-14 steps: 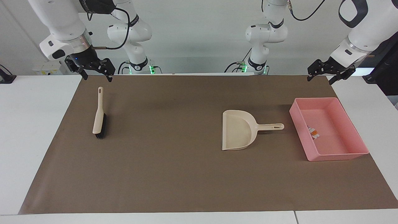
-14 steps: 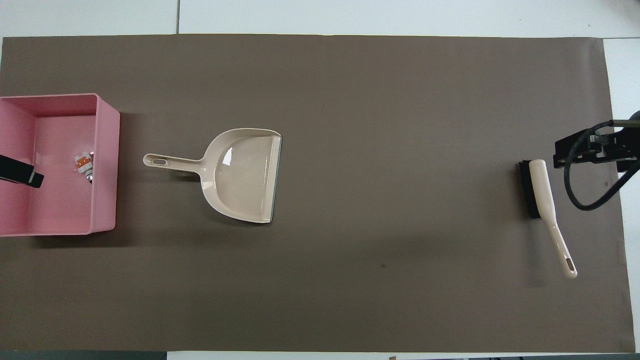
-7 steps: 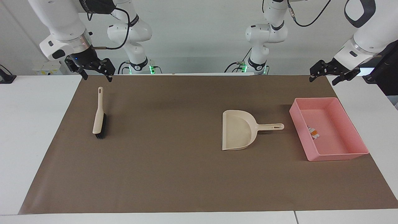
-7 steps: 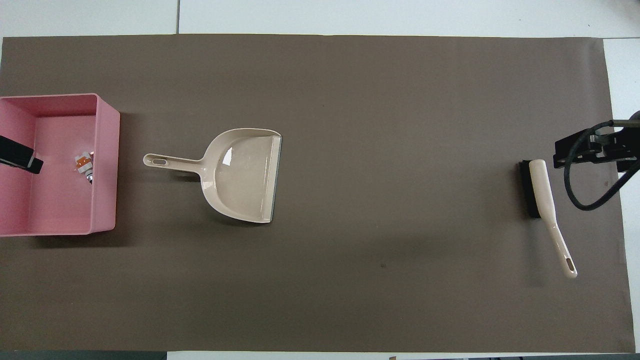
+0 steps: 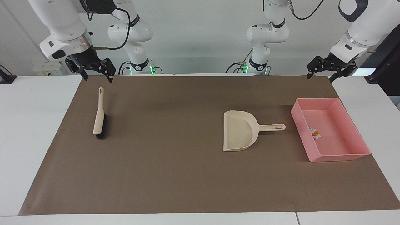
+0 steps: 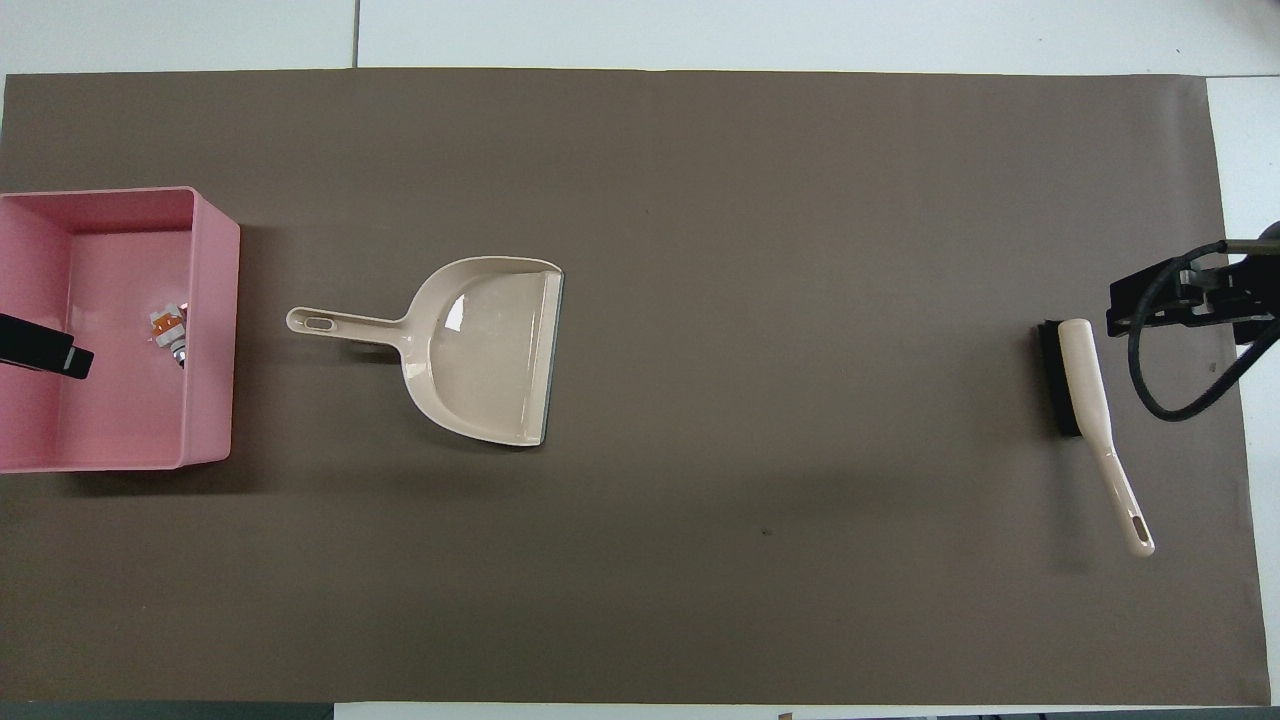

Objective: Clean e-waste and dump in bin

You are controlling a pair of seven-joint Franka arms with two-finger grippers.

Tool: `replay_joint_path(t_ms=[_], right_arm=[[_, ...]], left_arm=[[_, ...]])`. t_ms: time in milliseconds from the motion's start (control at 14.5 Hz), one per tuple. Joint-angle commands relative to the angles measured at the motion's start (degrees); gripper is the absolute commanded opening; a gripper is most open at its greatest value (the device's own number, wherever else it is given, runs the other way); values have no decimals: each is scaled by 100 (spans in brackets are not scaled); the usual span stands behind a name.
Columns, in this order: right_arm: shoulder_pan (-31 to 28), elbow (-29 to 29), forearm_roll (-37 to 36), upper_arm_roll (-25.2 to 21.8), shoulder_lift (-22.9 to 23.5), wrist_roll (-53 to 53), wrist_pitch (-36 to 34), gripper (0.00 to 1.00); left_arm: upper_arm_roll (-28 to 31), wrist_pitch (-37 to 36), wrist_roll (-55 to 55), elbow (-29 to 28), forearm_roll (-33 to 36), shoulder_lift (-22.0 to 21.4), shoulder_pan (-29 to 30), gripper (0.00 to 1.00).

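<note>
Two small pieces of e-waste (image 5: 314, 132) lie together on the floor of the pink bin (image 5: 356, 131), at the right of the facing view and at the left edge of the overhead view, close to the bin wall that faces the dustpan (image 5: 239, 135). The white block with its orange patch is plain to see; the dark stub beside it shows only in the overhead view. Judged from their look, both are light, hard and rigid, small enough to skate on smooth plastic, so they would be better swept or tipped than pinched; the bin itself is thin-walled and stiff, best taken by a rim. The beige dustpan sits empty on the brown mat (image 5: 175, 175) at mid-right of the facing view, its handle pointing at the bin, and that handle is the natural grip. The brush (image 5: 100, 117) lies at the left of the facing view, handle toward the robots. The right gripper (image 5: 95, 74) hangs over the brush's bristle end, fingers spread and empty. The left gripper (image 5: 320, 74) hangs at the upper right of the facing view, over the pink bin, likewise spread and holding nothing. With the waste in the bin, the job looks finished.
</note>
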Motion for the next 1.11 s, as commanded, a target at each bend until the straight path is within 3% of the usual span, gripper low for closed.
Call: replay_joint_path(t_ms=[0,345,1036], right_arm=[[-47,1,24,6,-6,-55,43,99],[-47,1,24,6,-6,-55,43,99],[-47,1,24,6,-6,-55,43,99]], left_arm=[[-6,213,-80,-155,3,-119,-51,99],[-32,275,-966,-155,109,-119,-78,99],[-50,380,-994,-181,283,-127,-139,99]])
